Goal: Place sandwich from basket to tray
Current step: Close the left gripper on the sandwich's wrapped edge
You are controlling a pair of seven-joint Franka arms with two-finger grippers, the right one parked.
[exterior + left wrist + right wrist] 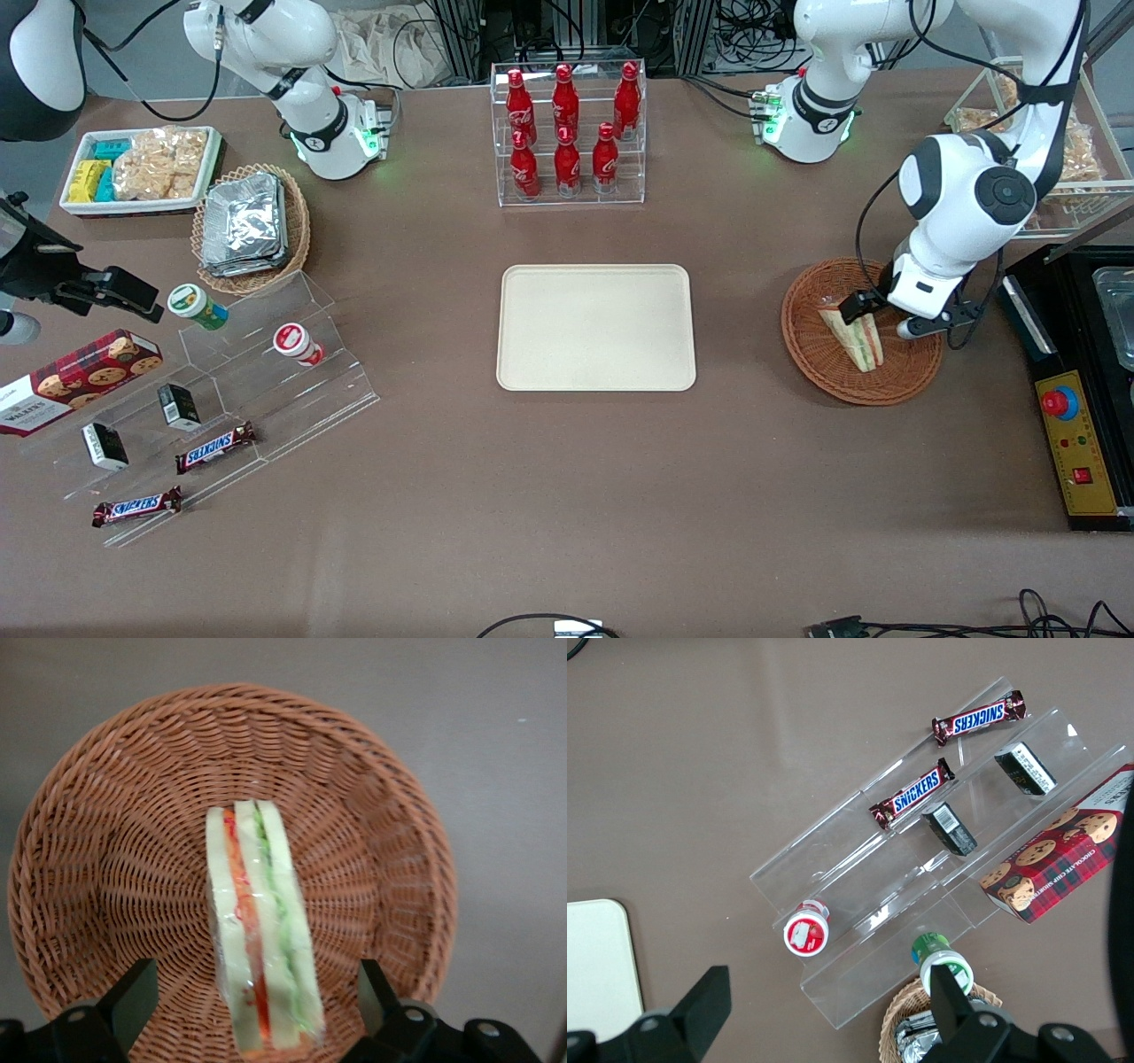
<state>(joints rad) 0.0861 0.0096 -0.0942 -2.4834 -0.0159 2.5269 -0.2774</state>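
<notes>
Hovering open-fingered over the basket (390,868), the gripper (257,1010) straddles the sandwich (261,939), probably light, soft and slippery-wrapped: grip lightly across its bread faces, then carry to the tray (595,328).

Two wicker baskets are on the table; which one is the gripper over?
The reddish-brown basket holding the sandwich, at the working arm's end. The open gripper straddles the sandwich. The tan basket holds foil packets.
</notes>
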